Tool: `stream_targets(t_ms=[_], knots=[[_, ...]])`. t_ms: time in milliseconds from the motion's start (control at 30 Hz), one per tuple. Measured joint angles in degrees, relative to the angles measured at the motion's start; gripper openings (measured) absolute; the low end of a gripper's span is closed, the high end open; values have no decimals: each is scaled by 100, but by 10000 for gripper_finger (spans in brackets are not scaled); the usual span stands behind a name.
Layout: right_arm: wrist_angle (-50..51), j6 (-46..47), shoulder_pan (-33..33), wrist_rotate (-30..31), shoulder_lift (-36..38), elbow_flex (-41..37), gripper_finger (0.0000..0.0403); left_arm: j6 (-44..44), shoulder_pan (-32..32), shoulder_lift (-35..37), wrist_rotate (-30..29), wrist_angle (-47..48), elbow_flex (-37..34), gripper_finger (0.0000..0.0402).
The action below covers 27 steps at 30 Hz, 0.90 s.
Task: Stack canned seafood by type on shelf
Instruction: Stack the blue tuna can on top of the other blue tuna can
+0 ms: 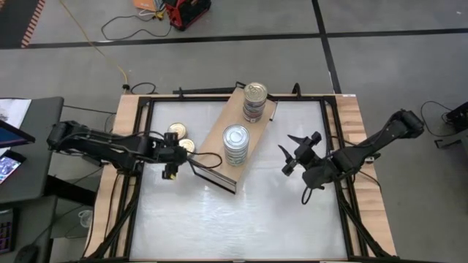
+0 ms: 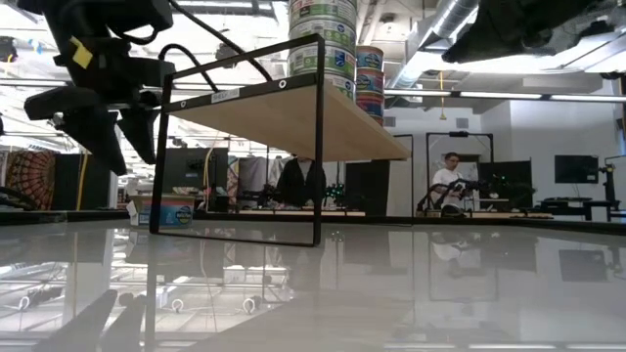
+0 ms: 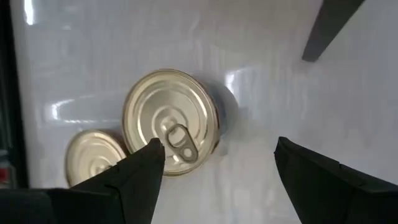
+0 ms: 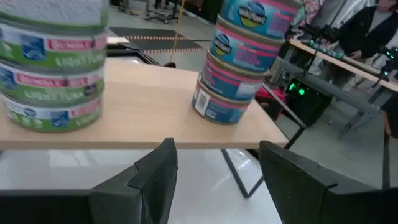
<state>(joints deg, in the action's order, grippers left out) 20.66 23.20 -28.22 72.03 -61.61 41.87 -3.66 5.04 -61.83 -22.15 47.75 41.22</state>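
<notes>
High view shows the left hand (image 1: 172, 162) with fingers apart above two gold-lidded tins (image 1: 181, 139) on the worktop (image 1: 241, 219), likely lining up a grasp. Beside them, the shelf (image 1: 219, 142) carries two sorted stacks, while the right hand (image 1: 291, 156) waits nearby, fingers spread and empty.

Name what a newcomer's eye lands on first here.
Two tall stacks of tins on the shelf: the green-labelled stack near its middle, the pink-and-blue stack at its far end. Left of the shelf, the open left gripper hovers over two gold-lidded tins on the table.
</notes>
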Motion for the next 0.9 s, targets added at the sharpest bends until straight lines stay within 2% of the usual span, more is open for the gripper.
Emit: stream_targets(t_ms=[100,400,467,667,767,900], knots=[[-178,-314,-38,0,60,0,254,-265,-3,-1,-109,-19,-19,279],[-514,-693,-36,-1,57,0,254,-804,-255,-49,306,-79,-89,248],[-529,-681,-80,0,56,0,254,-722,-113,1,182,-97,-89,245],[-679,-677,-232,0,55,0,254,-470,728,538,-895,-187,-126,236],[-765,-675,-259,-3,55,0,254,-624,1025,682,-953,-329,-251,234],[-940,-671,-259,-9,30,0,254,-723,1106,490,-968,-360,-279,233]])
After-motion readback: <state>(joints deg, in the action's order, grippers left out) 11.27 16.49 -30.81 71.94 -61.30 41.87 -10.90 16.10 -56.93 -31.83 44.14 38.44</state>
